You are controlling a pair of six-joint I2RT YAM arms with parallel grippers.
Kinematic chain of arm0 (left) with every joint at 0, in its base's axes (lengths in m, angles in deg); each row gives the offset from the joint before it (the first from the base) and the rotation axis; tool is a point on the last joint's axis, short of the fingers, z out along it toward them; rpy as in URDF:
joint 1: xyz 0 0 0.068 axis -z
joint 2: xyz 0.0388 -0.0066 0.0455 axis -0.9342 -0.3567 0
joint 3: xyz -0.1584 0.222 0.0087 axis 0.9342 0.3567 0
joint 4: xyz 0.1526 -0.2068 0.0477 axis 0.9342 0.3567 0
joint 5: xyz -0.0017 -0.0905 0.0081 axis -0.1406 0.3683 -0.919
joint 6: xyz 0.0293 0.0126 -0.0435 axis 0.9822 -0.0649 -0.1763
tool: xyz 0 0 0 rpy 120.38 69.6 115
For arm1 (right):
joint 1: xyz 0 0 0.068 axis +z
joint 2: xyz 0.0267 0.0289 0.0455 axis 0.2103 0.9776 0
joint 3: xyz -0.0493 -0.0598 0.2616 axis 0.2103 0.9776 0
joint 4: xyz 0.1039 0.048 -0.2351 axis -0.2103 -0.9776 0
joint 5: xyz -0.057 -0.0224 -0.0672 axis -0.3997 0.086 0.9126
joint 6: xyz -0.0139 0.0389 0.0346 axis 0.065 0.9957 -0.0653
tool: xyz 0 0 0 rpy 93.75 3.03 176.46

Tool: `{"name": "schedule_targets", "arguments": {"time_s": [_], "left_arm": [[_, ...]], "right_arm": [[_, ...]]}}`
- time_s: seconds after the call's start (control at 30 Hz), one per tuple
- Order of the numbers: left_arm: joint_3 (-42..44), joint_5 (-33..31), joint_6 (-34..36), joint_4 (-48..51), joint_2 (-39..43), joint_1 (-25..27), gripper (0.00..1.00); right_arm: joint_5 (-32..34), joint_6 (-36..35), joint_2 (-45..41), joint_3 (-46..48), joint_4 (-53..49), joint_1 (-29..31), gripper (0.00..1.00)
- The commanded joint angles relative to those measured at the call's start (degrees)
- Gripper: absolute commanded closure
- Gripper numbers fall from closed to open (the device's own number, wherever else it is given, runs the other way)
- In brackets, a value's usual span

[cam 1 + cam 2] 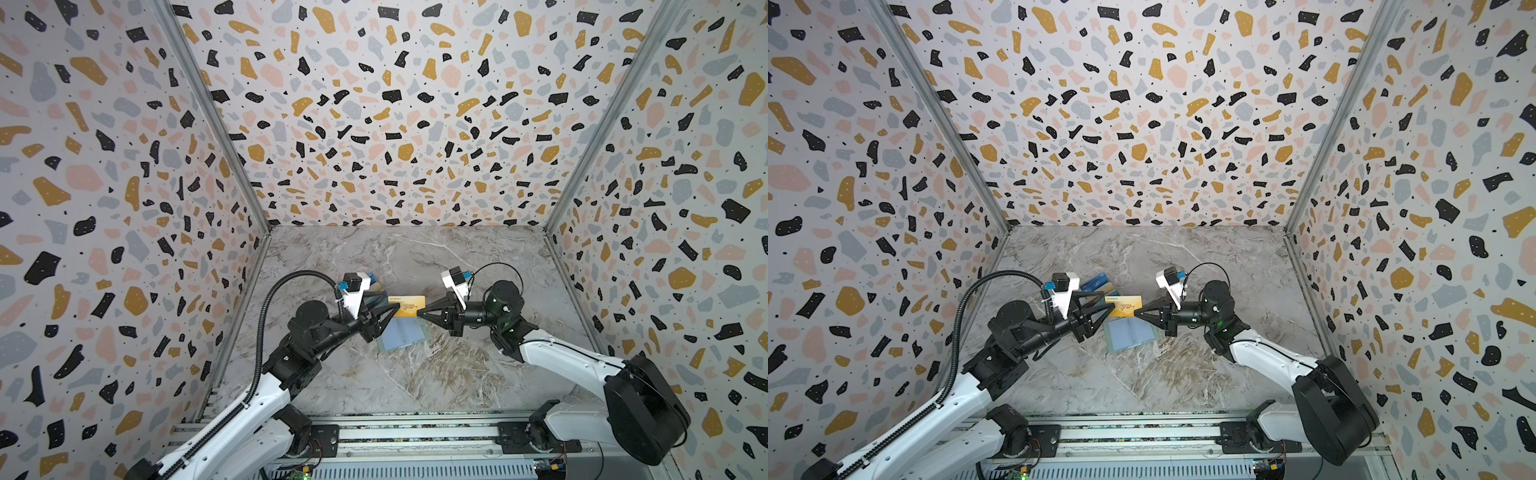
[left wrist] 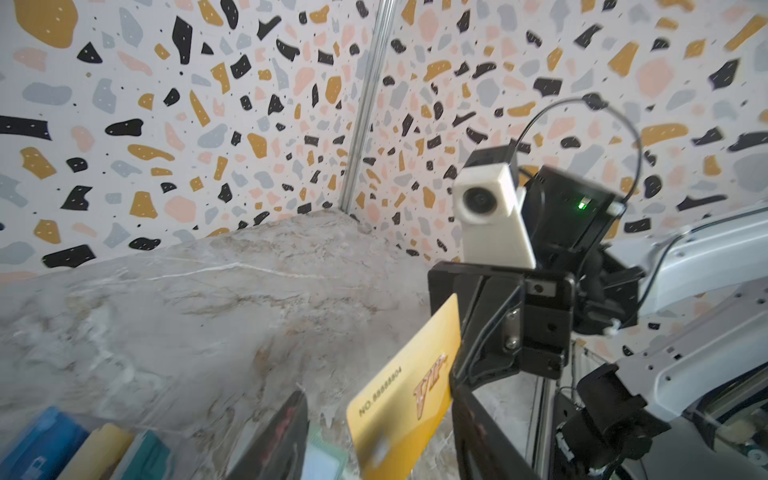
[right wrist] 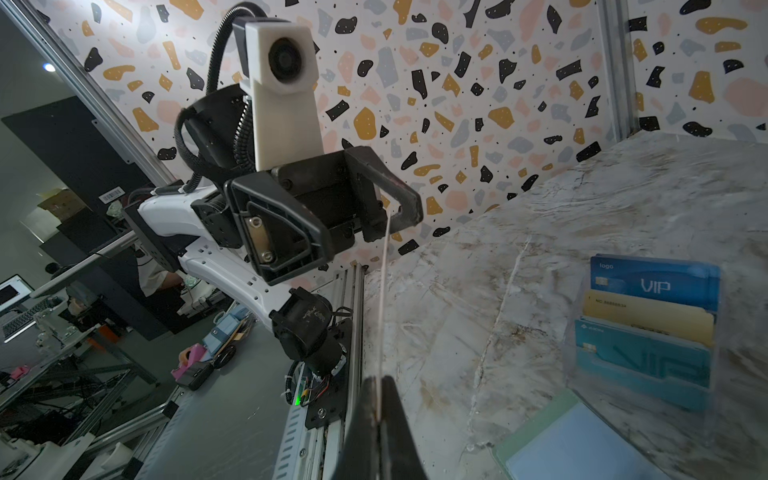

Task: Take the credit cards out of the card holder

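Note:
A gold credit card (image 1: 407, 305) (image 1: 1125, 305) with "VIP" lettering (image 2: 407, 399) hangs in the air between my two grippers. My right gripper (image 1: 419, 313) (image 3: 379, 380) is shut on its right edge, and from there the card shows edge-on (image 3: 384, 311). My left gripper (image 1: 395, 309) (image 2: 378, 399) is open, its jaws apart on either side of the card's left end. Below them the mint-green card holder (image 1: 401, 336) (image 1: 1131, 334) (image 3: 582, 440) lies unfolded and flat on the marble table, its clear sleeves facing up.
A clear tiered stand (image 1: 1098, 284) (image 3: 648, 328) sits behind the left gripper and holds a blue VIP card (image 3: 656, 284), a tan card (image 3: 644, 318) and a teal card (image 3: 640, 361). Terrazzo walls enclose the table on three sides; an aluminium rail (image 1: 415, 432) runs along the front.

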Motion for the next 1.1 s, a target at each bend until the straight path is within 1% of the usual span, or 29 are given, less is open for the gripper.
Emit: {"name": "schedule_targets", "arguments": {"time_s": [0.0,0.07,0.17,0.3,0.37,0.57,0.7,0.83,0.93,1.07], "left_arm": [[-4.82,0.16,10.34,14.22,-0.82,-0.24,0.43],[-7.52,1.79,13.65,17.97,-1.73,-0.28,0.44],[-11.49,6.11,18.72,23.57,-3.67,-0.23,0.46],[-15.17,13.55,24.46,29.68,-6.47,-0.24,0.49],[-16.39,15.88,27.23,32.24,-7.83,-0.28,0.52],[-18.66,15.55,30.93,36.82,-11.31,-0.23,0.58],[-19.90,17.21,33.41,39.47,-13.07,-0.23,0.62],[-20.70,19.38,35.82,41.77,-14.12,-0.24,0.64],[-21.32,20.67,37.40,43.57,-14.93,-0.23,0.67],[-21.60,21.14,38.56,45.11,-15.79,-0.24,0.69]], "right_arm": [[-0.30,-17.00,-2.64,-4.59,-22.73,0.04,1.00],[-0.40,-21.22,-3.07,-5.81,-28.34,0.04,1.00],[-0.97,-25.46,-3.27,-7.11,-34.10,0.29,1.00],[-1.72,-29.89,-2.69,-8.96,-38.95,1.31,1.00],[-2.37,-31.89,-1.93,-10.01,-40.95,2.00,1.00],[-3.63,-36.69,1.15,-13.63,-46.32,3.92,1.00],[-3.20,-37.24,2.00,-14.42,-46.56,4.33,1.00],[-3.01,-38.66,2.89,-15.31,-47.95,4.91,1.00],[-2.77,-39.24,3.47,-15.82,-48.70,5.11,1.00],[-2.57,-39.28,3.60,-15.98,-48.77,5.31,1.00]]}}
